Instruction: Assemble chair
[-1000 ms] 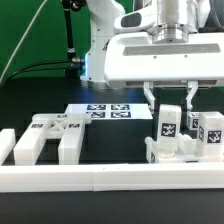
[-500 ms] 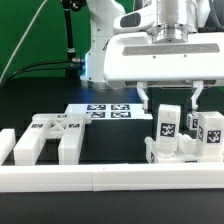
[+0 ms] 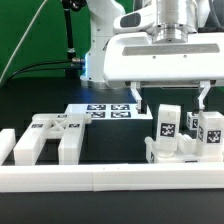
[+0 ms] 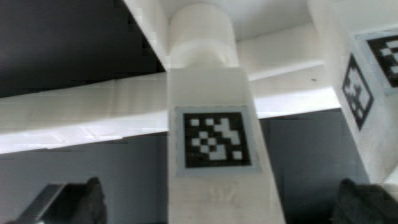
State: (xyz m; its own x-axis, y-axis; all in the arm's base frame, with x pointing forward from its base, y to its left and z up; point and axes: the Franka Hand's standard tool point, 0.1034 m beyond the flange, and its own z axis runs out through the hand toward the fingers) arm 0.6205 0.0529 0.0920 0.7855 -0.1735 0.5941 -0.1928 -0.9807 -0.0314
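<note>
Now the chair's upright tagged post stands unheld among other white parts near the desk's front edge, toward the exterior view's right, just behind the border wall. Above it the gripper has spread wide within the last second and grips nothing, its fingers clear on both sides. I'd judge the post placed; the slotted panel looks untouched.

Your spread fingers clear the upright tagged post on both sides. A second tagged block crowds the exterior view's right; the low wall bars the near side.
</note>
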